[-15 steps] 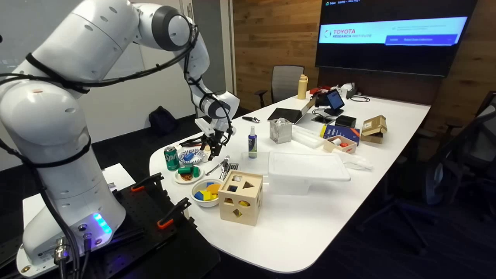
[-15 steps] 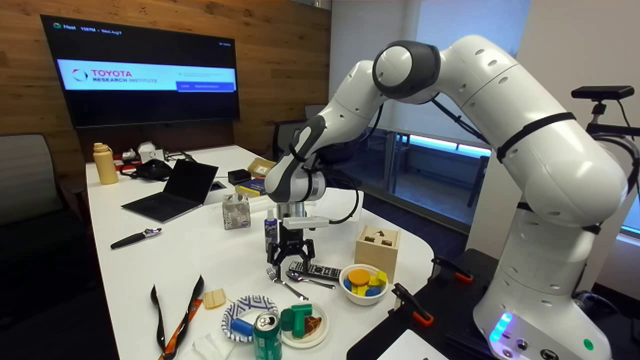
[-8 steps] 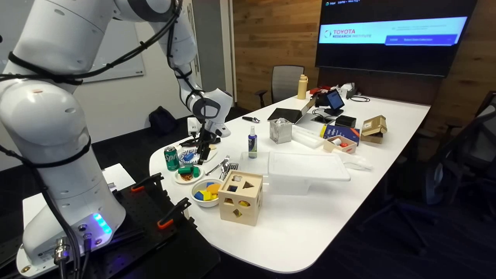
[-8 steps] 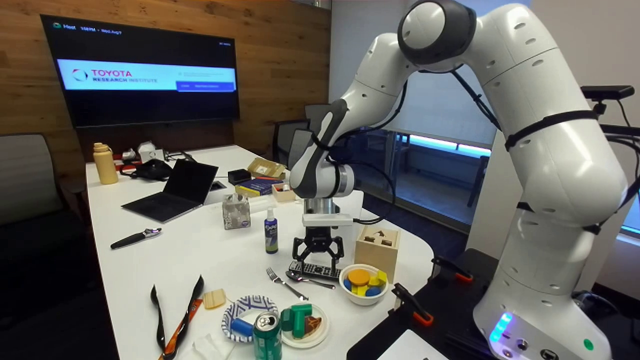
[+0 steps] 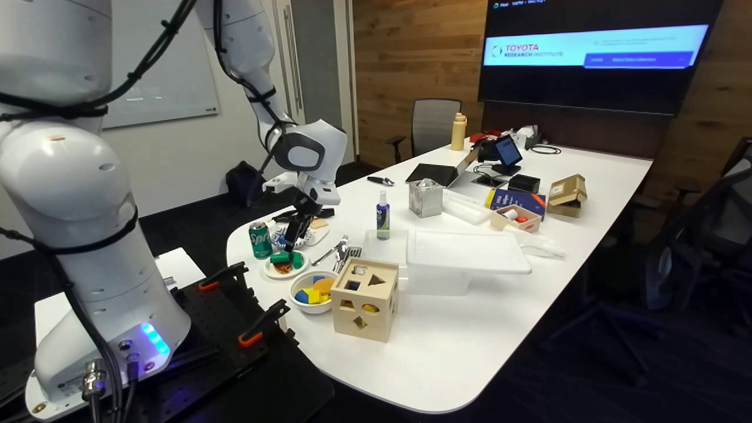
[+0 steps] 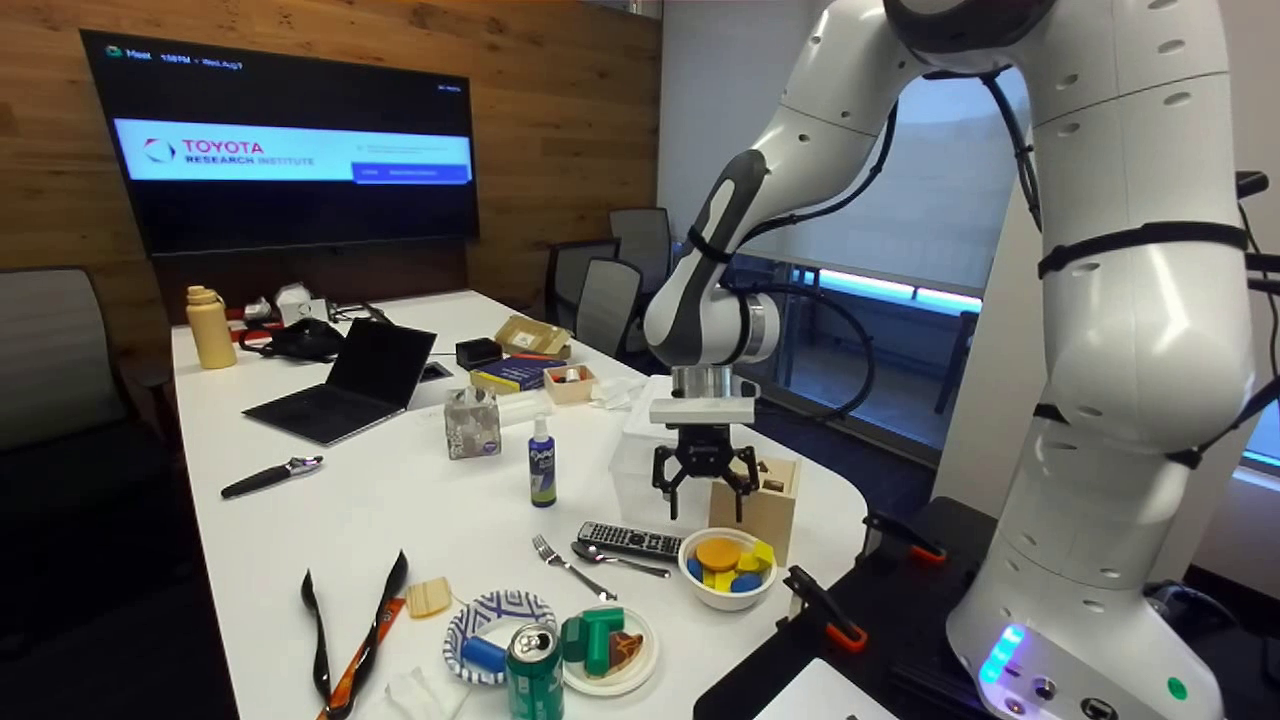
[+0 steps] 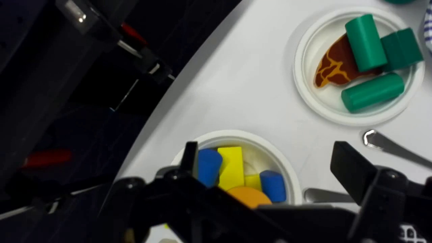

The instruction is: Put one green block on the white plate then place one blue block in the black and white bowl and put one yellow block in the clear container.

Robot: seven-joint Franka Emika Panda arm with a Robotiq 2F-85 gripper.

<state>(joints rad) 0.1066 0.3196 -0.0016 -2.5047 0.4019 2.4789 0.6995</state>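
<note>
My jaws stand apart, hanging above the counter (image 5: 446, 352) near the white bowl (image 7: 236, 134). In my wrist view the visible part of that bowl shows mostly between them. It holds yellow blocks (image 7: 230, 165), two blue blocks (image 7: 273, 185) and an orange disc (image 7: 249, 196), which my own hardware partly hides.

Near it I see the plate (image 7: 298, 72), well filled. A brown piece (image 7: 339, 55) with yellow veins lies in it. One green block (image 7: 366, 44) lies across that piece, a darker block (image 7: 401, 49) beside it reaches the rim, and a third block (image 7: 373, 91) lies along the side nearer the cutlery.

In an exterior view I find the patterned bowl (image 6: 520, 605) just beside the plate, with a blue cylinder (image 6: 485, 655) inside. The can (image 6: 535, 670) stands close to both and covers part of their edges from there.

The clear container (image 5: 437, 285) sits near the cube (image 5: 346, 317), a white lid (image 5: 467, 252) across its top; what lies inside I cannot make out. The cube is right by the white bowl, touching or not I cannot tell, and yellow shows through its holes. Farther along, an open box (image 5: 506, 225) holds a red piece (image 5: 521, 220) and a white piece (image 5: 510, 215).
</note>
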